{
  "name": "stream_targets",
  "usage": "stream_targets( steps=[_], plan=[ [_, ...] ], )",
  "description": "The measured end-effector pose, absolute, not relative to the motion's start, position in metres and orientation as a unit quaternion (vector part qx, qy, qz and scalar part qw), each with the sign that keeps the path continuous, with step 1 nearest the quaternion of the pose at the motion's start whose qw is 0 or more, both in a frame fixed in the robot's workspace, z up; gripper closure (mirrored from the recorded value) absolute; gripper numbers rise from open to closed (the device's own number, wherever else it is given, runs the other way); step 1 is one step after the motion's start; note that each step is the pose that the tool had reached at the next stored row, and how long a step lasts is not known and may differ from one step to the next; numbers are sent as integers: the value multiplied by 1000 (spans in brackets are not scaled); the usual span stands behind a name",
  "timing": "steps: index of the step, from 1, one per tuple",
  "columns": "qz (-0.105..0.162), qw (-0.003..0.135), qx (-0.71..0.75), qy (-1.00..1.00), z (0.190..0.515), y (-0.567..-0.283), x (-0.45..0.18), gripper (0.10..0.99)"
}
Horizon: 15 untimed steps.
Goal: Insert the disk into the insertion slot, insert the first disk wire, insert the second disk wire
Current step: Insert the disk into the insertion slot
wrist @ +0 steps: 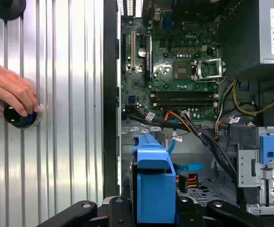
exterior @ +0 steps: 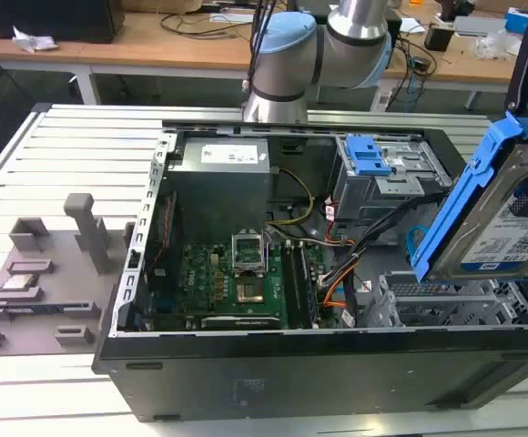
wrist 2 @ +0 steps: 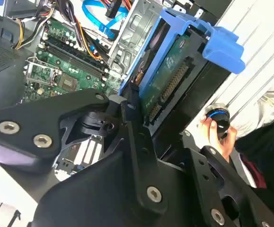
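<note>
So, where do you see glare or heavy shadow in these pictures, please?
First wrist view: the ribbed table glares almost white around the hand. Second wrist view: the table washes out pale too. Exterior view: light is even on the disk, but the near wall of the computer case sits dark.

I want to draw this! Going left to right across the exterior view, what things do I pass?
Grey parts tray, green motherboard, cage with blue latch, disk in its blue carrier.
</note>
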<state>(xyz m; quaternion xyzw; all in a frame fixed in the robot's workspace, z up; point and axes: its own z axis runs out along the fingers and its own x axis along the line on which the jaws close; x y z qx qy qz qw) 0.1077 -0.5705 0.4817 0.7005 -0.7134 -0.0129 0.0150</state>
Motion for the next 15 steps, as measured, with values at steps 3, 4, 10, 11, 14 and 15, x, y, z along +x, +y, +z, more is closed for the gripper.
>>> stream_targets(
  steps=[3, 4, 10, 11, 14, 15],
  plan=[
    [-13, 15, 701, -713, 466, -570, 108, 725],
    [-13, 15, 701, -713, 462, -570, 108, 725],
    [-15, 13, 701, -713, 453, -568, 108, 725],
    [-15, 13, 701, -713, 451, -566, 108, 725],
    [-16, 13, 701, -713, 444, -564, 108, 725],
    [-15, 13, 701, -713, 443, -563, 108, 725]
  ],
)
